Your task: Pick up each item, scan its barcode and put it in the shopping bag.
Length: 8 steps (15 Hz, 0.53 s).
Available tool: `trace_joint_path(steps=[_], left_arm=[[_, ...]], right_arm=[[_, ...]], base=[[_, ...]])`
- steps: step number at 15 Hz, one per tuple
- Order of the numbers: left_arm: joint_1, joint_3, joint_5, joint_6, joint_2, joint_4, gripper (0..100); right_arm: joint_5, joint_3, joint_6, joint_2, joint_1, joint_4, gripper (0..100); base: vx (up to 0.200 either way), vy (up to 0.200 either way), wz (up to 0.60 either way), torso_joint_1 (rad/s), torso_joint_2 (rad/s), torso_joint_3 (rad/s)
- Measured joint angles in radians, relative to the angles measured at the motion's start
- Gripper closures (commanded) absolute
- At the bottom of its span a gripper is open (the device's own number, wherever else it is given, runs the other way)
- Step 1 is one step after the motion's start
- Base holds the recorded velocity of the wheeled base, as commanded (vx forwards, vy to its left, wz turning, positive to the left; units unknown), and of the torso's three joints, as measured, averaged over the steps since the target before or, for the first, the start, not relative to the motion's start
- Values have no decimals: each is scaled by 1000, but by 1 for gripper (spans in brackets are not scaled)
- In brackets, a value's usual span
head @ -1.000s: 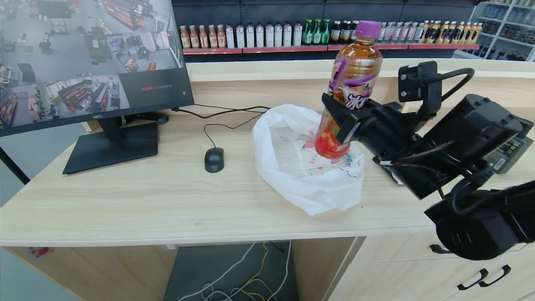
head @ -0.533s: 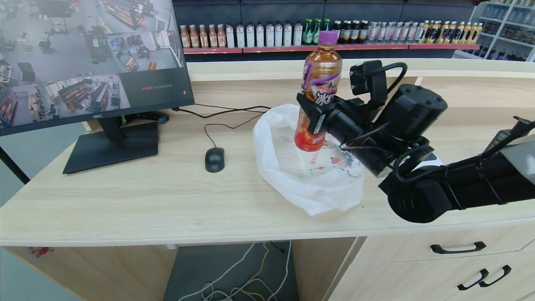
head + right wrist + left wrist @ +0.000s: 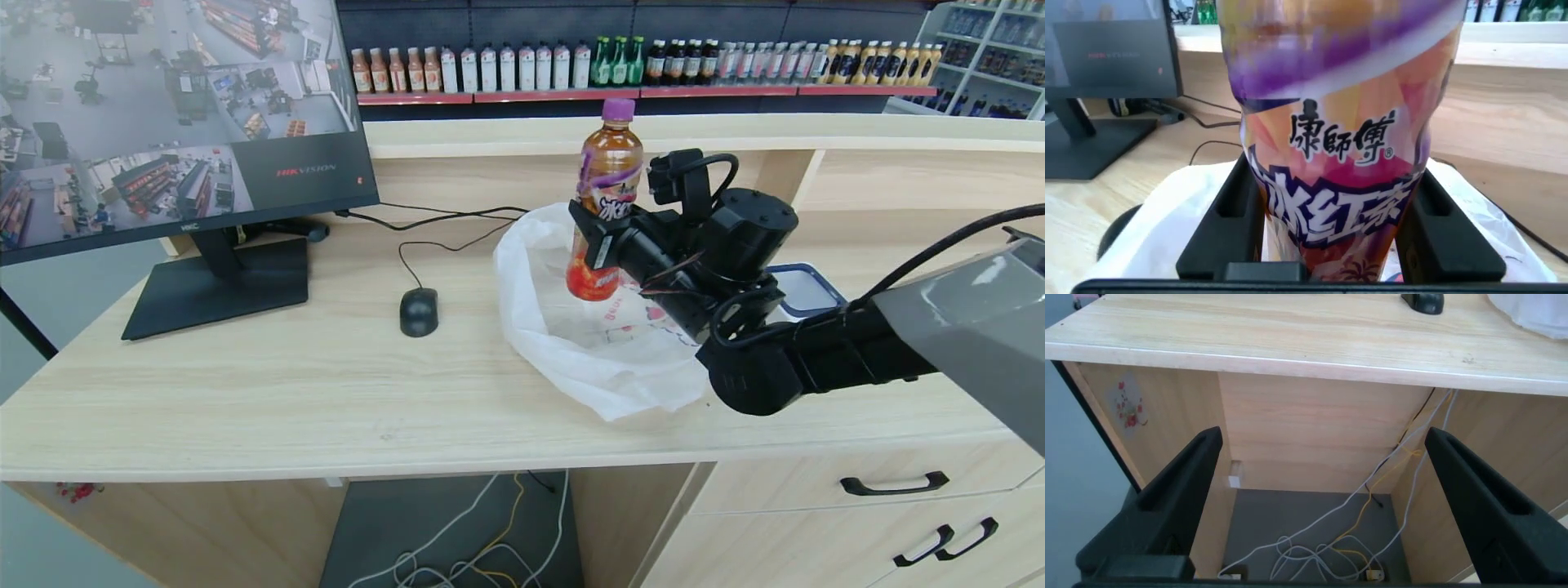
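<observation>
Bottle [image 3: 608,167] clamped in my right gripper [image 3: 602,235] may tip over if I release above the slack bag [image 3: 563,347] below.

We see a glossy plastic bottle [image 3: 611,167] and a thin, crinkled plastic bag [image 3: 571,351]. The desk [image 3: 245,384] looks like matt, pale wood.

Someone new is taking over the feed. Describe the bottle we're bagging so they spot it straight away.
On the long wooden counter, right of the monitor and mouse, lies a crumpled white bag. Just above it the right gripper holds a bottle upright. Unlike the bottles lined up on the far shelf, it has a purple cap and a purple and orange label.
</observation>
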Motion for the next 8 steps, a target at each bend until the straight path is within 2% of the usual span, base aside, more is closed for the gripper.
trace_joint_path(steps=[8], left_arm=[[0, 0, 0, 1, 0, 0, 0]], right_arm=[[2, -80, 13, 100, -9, 0, 100]], base=[[0, 0, 0, 0, 0, 0]])
